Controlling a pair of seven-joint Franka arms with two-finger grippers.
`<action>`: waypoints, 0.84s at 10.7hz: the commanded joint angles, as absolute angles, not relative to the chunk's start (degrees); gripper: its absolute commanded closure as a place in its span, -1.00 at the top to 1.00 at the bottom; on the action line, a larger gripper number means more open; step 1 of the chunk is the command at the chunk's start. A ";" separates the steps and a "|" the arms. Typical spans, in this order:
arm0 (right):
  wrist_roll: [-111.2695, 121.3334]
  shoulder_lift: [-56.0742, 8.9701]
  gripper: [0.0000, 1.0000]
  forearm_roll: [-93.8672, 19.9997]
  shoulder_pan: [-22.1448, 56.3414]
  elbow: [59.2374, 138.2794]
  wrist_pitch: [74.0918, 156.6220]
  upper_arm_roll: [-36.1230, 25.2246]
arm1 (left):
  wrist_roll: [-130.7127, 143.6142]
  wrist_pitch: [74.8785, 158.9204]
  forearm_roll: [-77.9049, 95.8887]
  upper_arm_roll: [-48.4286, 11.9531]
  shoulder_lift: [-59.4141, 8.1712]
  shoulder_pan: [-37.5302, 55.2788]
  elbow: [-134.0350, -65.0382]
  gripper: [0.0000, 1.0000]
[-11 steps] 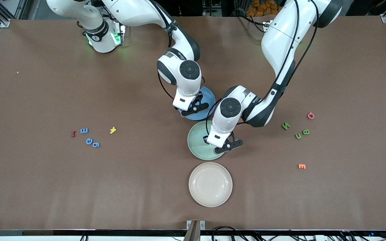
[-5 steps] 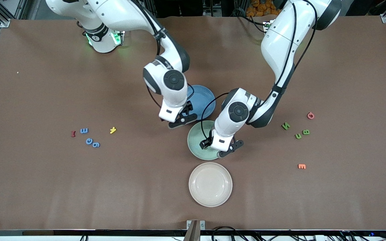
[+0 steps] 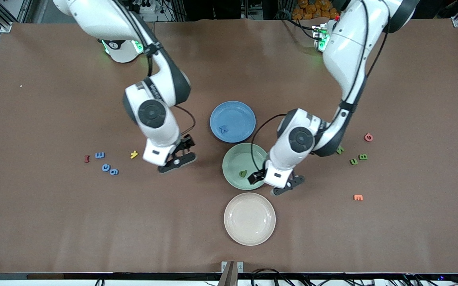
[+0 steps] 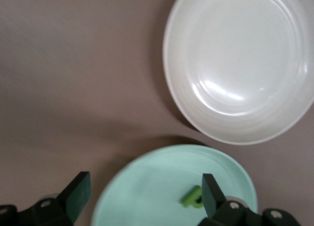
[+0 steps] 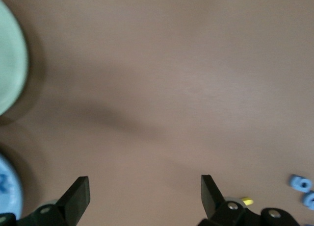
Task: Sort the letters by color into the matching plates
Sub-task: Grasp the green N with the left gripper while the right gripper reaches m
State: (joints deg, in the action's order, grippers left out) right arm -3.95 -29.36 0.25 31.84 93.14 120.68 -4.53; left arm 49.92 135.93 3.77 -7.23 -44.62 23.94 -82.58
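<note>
**Both tools wide, nothing held**

Left tool is seen over the green plate's rim, fingers spread wide. A green letter lies in that plate. Right tool hangs over bare desk, also wide, between the yellow letter and the blue plate, where a blue letter lies. Cream plate is nearest the camera.

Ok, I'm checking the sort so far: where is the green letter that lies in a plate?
The green letter lies in the green plate, on the part nearer the front camera, toward the cream plate.
</note>
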 commanded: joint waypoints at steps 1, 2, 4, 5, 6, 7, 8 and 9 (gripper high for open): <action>1.74 -27.77 1.00 1.23 23.50 94.66 120.14 -3.60 | 35.98 124.22 1.24 -7.30 -37.99 18.56 -86.20 1.00; 4.02 -27.43 1.00 1.23 20.33 94.57 120.41 -3.69 | 35.86 123.32 -3.12 -7.29 -35.36 17.59 -89.44 1.00; 7.89 -26.99 1.00 0.79 14.26 94.57 121.46 -3.60 | 36.12 123.40 -8.43 -7.47 -27.29 15.14 -99.79 1.00; 8.78 -26.81 1.00 0.53 11.63 94.66 121.81 -3.60 | 35.25 123.83 -8.70 -7.82 -23.07 11.98 -104.98 1.00; 8.96 -26.63 1.00 0.53 9.86 94.92 122.60 -3.69 | 35.24 123.92 -8.61 -8.26 -20.24 10.30 -108.16 0.92; 9.05 -26.63 1.00 0.53 7.49 95.18 123.39 -3.69 | 35.68 123.93 -8.53 -8.17 -18.21 10.11 -110.54 0.92; 9.05 -26.72 1.00 0.53 5.56 95.27 124.18 -3.60 | 36.38 123.93 -8.44 -8.17 -16.19 9.32 -113.18 0.95; 9.05 -26.54 1.00 0.44 4.32 96.40 125.49 -3.60 | 37.00 125.06 -8.44 -8.17 -13.82 7.75 -117.64 0.96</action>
State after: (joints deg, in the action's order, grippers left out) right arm 8.72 -28.38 0.34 7.67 93.44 123.23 -4.71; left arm 35.72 123.11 -7.43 -7.33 -20.80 10.01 -107.39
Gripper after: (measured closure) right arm 0.000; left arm 0.022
